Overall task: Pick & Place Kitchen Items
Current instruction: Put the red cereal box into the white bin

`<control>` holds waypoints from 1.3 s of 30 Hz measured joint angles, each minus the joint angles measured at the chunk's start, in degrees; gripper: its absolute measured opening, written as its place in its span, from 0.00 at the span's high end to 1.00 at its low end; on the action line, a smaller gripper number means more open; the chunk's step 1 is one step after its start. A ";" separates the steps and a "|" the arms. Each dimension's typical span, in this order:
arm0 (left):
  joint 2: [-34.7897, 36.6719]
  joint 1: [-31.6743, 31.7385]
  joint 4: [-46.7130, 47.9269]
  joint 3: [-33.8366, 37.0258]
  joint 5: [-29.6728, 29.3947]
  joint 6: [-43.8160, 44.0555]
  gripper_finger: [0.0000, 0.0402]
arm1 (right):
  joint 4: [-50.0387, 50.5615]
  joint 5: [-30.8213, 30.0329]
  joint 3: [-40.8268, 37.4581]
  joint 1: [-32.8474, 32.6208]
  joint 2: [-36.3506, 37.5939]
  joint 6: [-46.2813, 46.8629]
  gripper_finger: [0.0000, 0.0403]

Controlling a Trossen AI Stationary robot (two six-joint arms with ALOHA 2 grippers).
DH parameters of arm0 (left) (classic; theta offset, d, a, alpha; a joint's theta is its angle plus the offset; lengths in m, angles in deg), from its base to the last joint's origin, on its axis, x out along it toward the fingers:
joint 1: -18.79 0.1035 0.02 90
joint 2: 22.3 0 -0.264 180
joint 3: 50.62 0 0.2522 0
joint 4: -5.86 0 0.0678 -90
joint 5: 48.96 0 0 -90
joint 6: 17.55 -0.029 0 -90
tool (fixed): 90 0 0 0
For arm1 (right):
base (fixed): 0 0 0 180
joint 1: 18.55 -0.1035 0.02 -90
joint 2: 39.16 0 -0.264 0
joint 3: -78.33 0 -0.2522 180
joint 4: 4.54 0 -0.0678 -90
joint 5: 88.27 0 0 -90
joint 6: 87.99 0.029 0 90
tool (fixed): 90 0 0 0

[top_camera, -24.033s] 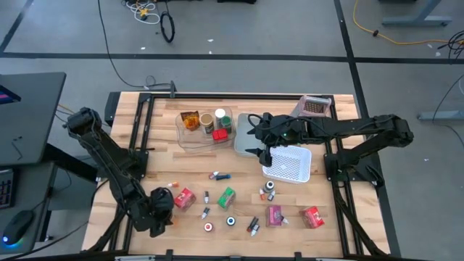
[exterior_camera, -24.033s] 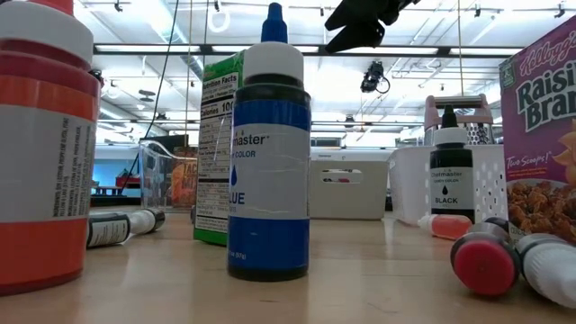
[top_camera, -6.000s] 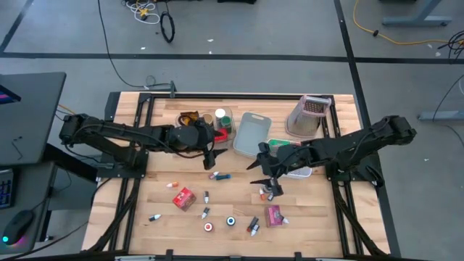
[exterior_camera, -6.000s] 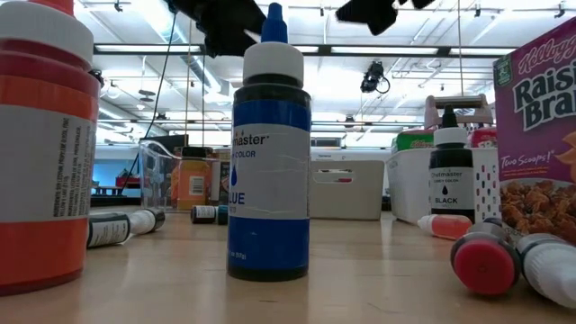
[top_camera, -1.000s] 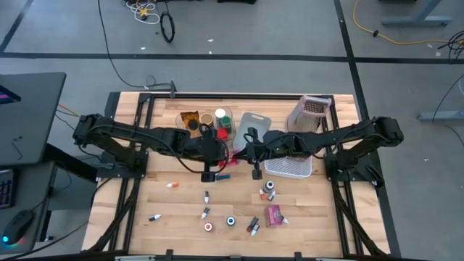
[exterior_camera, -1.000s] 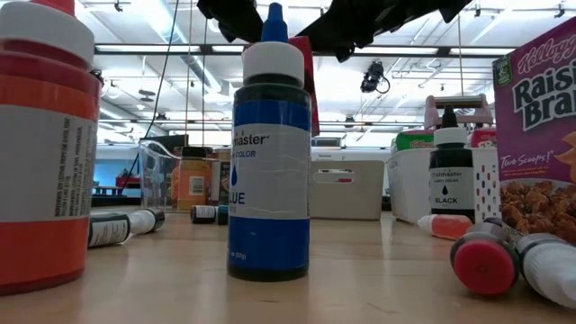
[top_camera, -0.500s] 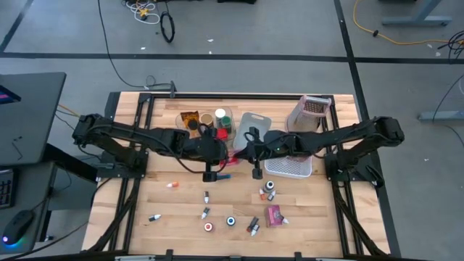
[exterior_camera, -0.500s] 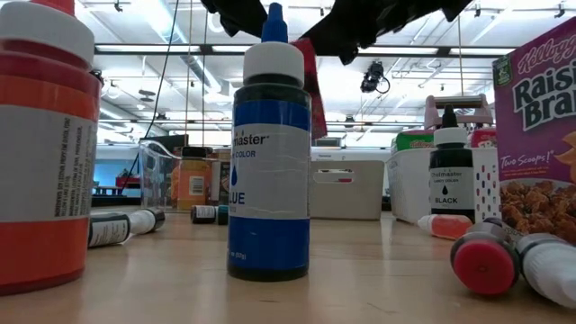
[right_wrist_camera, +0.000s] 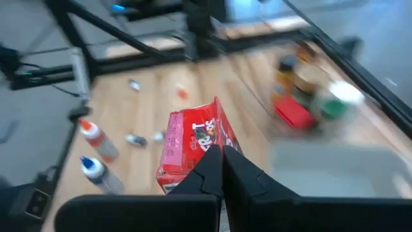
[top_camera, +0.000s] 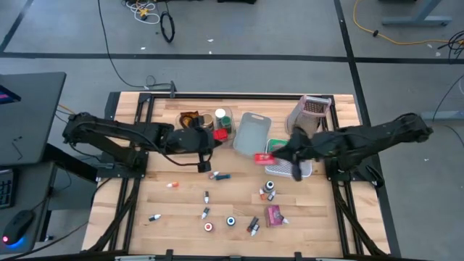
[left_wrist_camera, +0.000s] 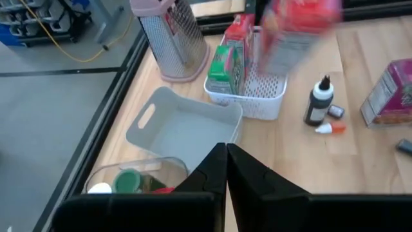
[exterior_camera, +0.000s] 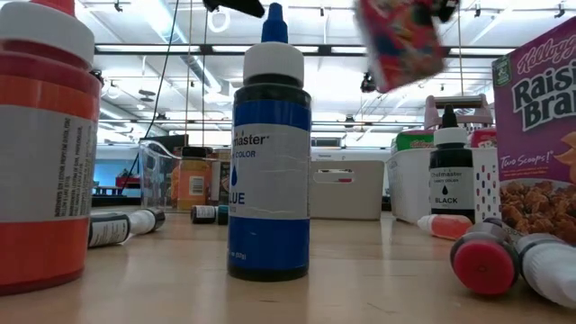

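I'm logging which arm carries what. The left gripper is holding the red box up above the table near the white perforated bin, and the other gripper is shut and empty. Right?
Not quite: the right gripper holds the red box, as the right wrist view shows, with its jaws shut on the box's edge. The high view places it beside the white perforated bin. The left gripper is the one shut and empty, by the clear bin.

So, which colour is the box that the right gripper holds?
The box is red, with a pink side; the right wrist view shows it best, in the right gripper.

Low view: red box (exterior_camera: 402, 40) blurred (label unreadable), top cut off.
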 joint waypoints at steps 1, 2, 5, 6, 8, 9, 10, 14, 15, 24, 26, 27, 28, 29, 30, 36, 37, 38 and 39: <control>0.06 0.00 -0.51 -0.05 -0.01 -0.02 0.96 | 2.65 -1.81 -0.05 -1.18 1.56 2.10 0.99; 0.06 0.00 -0.77 -0.07 -0.03 -0.32 0.97 | 4.91 -3.40 -0.48 -2.37 3.24 4.12 0.99; -0.02 0.00 -0.16 -0.04 -0.01 -1.10 0.98 | 9.13 -5.33 -2.90 -4.94 7.43 8.98 0.99; -0.02 0.00 -0.23 -0.04 -0.04 -1.10 0.98 | 9.98 -5.30 -4.24 -5.56 8.80 10.53 0.99; -0.01 0.00 -0.06 -0.04 -0.05 -1.10 0.98 | 10.59 -5.42 -7.04 -6.28 11.48 13.60 0.99; -0.02 0.00 0.06 -0.04 -0.04 -1.10 0.97 | 10.35 -5.49 -8.61 -6.51 12.99 14.89 0.99; -0.02 0.00 0.01 -0.04 -0.15 -1.10 0.97 | 10.45 -5.55 -10.23 -6.65 14.35 16.31 0.99; -0.02 0.00 0.02 -0.04 -1.50 -1.09 0.96 | 11.40 -6.06 -16.76 -6.71 19.20 20.44 0.99; -0.02 0.00 0.04 -0.04 -1.52 -1.04 0.96 | 11.48 -6.60 -18.06 -6.71 20.07 21.17 0.99; -0.03 0.00 0.04 -0.04 -1.54 0.51 0.98 | 12.16 -10.48 -25.96 -6.71 26.55 25.49 0.99; -0.05 0.00 0.05 -0.04 -1.54 1.19 0.97 | 12.63 -10.47 -27.08 -6.71 26.78 26.09 0.99; -0.05 0.00 0.05 -0.04 -1.57 1.35 0.96 | 12.93 -10.43 -27.63 -6.71 26.79 26.18 0.99; -0.05 0.00 0.06 -0.04 -1.56 1.56 0.96 | 13.02 -10.30 -28.23 -6.71 26.79 26.19 0.99; -0.05 0.00 0.04 -0.04 -1.57 1.59 0.95 | 12.97 -10.14 -28.83 -6.71 26.78 26.26 0.98; -0.07 0.00 0.04 -0.04 -1.55 1.59 0.95 | 12.97 -10.03 -29.43 -6.71 26.77 26.63 0.98; -0.09 0.00 0.05 -0.04 -1.57 1.70 0.97 | 13.94 -8.87 -30.91 -6.71 26.83 29.01 0.94; -0.09 0.00 0.05 -0.04 -1.57 1.70 0.98 | 13.99 -8.32 -30.91 -6.71 26.81 28.99 0.94; -0.09 0.00 0.05 -0.04 -1.57 1.72 0.98 | 14.03 -7.52 -30.91 -6.71 26.81 29.00 0.94; -0.09 0.00 0.04 -0.04 -1.57 1.72 0.98 | 14.13 -6.54 -30.91 -6.70 26.81 28.76 0.94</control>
